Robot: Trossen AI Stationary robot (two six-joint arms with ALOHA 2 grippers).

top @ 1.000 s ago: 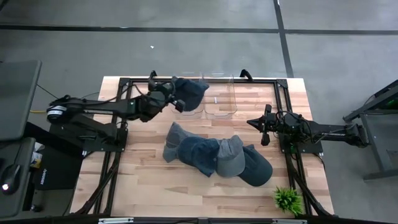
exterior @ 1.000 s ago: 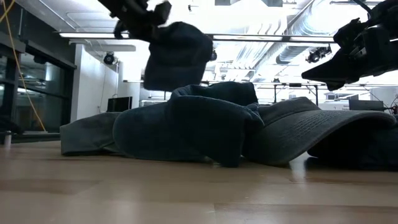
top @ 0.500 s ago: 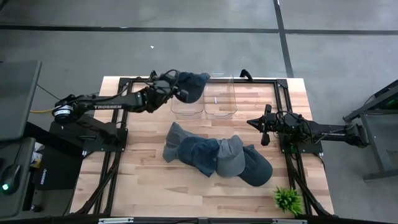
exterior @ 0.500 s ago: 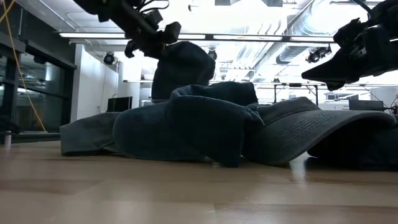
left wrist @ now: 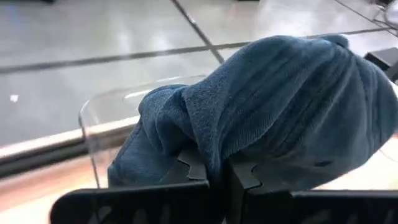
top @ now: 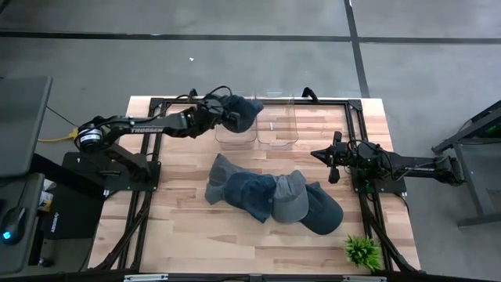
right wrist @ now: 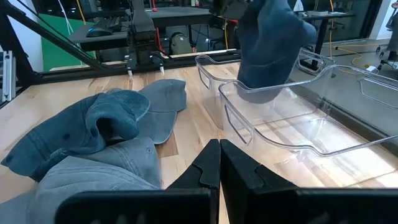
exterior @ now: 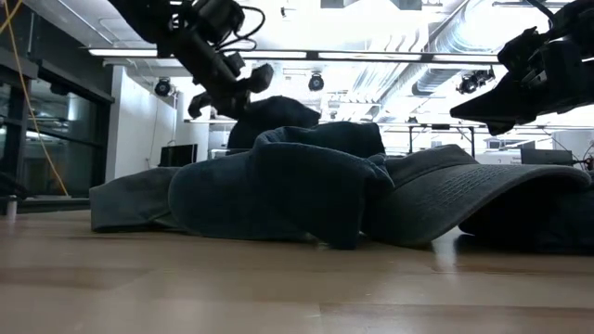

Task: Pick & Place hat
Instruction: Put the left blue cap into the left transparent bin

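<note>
My left gripper (top: 221,117) is shut on a dark blue corduroy hat (top: 241,113), held over the left of two clear bins (top: 236,131) at the table's far edge; the hat's lower part dips inside that bin (right wrist: 267,46). Several more blue and grey hats (top: 270,196) lie in an overlapping pile on the middle of the table. My right gripper (top: 329,163) is shut on nothing and waits above the table's right side, apart from the pile. My left gripper pinches a bunched fold of the hat's cloth (left wrist: 202,146) between its two fingers, reaching level from the table's left. The hat bulges beyond the fingertips and hangs down from them, its lower part inside the left clear bin (right wrist: 264,74).
A second clear bin (top: 279,129) stands right of the first at the far edge. A small green plant (top: 362,251) sits at the near right corner. Black frame rails run along both sides of the table. Bare wood (top: 188,235) lies near the pile.
My left gripper has reached farther toward the table's right and far edge and has come down, carrying the hat from above the bin's left rim to over the bin. The hat has sunk lower, partly into the left bin. My right arm has kept still.
</note>
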